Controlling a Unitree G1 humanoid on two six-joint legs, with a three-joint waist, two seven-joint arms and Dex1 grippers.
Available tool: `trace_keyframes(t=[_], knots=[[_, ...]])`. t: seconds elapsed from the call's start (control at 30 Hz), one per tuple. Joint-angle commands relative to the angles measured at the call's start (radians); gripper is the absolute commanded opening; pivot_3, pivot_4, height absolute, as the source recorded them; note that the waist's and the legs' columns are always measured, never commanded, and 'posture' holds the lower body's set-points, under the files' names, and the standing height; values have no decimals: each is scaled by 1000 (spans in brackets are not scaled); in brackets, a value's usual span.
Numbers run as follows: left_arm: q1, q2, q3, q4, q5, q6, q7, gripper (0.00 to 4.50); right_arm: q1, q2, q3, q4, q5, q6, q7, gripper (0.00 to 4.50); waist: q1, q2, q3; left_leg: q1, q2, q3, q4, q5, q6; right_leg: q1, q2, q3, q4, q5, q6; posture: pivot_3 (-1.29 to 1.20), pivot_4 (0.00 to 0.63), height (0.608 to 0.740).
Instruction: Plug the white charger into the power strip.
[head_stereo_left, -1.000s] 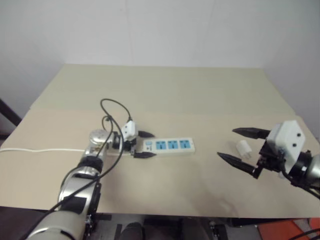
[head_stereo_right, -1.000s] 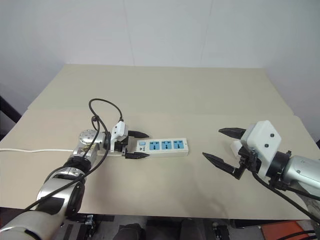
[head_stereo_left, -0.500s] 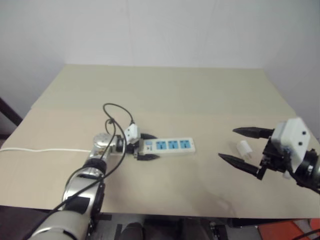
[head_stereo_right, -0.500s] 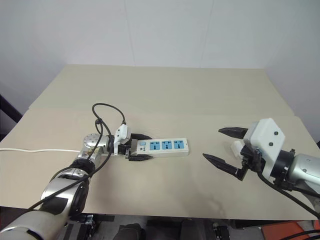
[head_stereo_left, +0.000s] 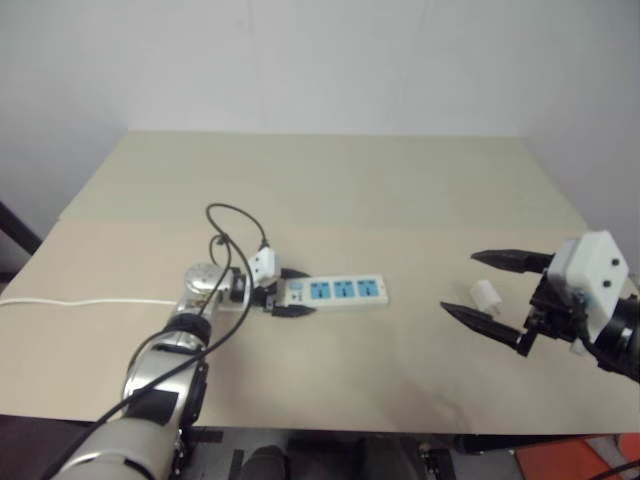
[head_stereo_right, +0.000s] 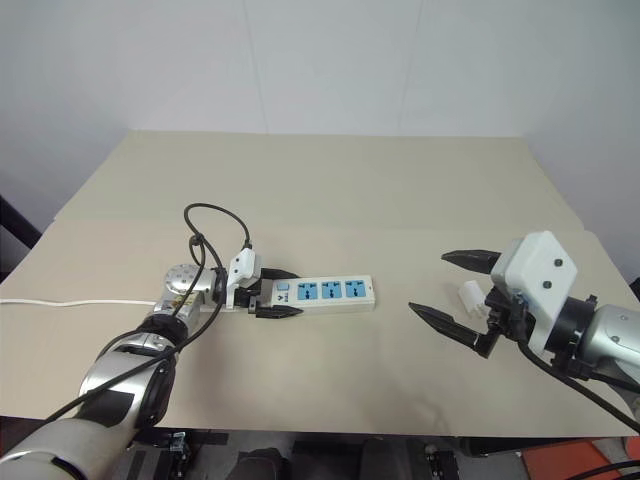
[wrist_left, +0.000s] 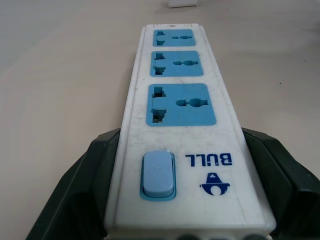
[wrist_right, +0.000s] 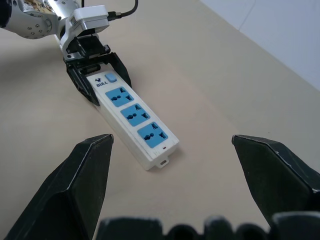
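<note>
the left gripper (head_stereo_right: 275, 293) pinches the switch end of the strip (head_stereo_right: 325, 293), which lies flat mid-table. the right gripper (head_stereo_right: 459, 289) hangs spread wide, with the charger (head_stereo_left: 485, 294) on the table well below its fingers.

The power strip (head_stereo_right: 320, 294), a flat white bar with three blue sockets, lay with its switch end clamped in the left gripper (head_stereo_right: 276, 293). The white charger (head_stereo_left: 485, 295), small and rounded, rested on the table well below the right gripper's (head_stereo_left: 487, 290) spread fingers.
</note>
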Motion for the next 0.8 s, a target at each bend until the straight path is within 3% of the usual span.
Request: trace_keyframes(t=[0.03, 0.4, 0.5, 0.67, 0.8], knots=[[-5, -29, -2, -37, -19, 5, -47, 3295, -14, 8, -14, -25, 4, -17, -19, 4500, 1, 0, 0, 0, 0, 0, 0, 0, 0, 0, 0, 0, 0, 0, 0, 0, 150, 740], [-5, -81, -47, -178, -15, 90, -69, 3295, -6, 41, 31, -41, -20, -26, -58, 4500, 4, 0, 0, -7, 0, -1, 1, 0, 0, -2, -1, -2, 0, 1, 1, 0, 150, 740], [17, -76, -87, -279, -10, 133, -76, 3295, -10, 15, -11, 4, 18, 28, -44, 4500, 5, 0, 0, -7, 0, -1, 2, 0, 0, -2, -1, -2, 0, 1, 1, 0, 150, 740], [58, -63, -136, -423, 15, 206, -12, 3295, -107, -67, -32, 117, 100, 181, -93, 4500, 5, 0, 0, -7, 0, -1, 2, 0, 0, -2, -1, -1, 0, 2, 1, 0, 150, 740], [113, -69, -167, -507, 42, 252, 80, 3295, -293, -144, 81, 276, 111, 356, -189, 4500, 4, 1, 0, -7, 0, 0, 2, 0, 0, -2, -1, 0, -1, 2, 1, 0, 150, 740]])
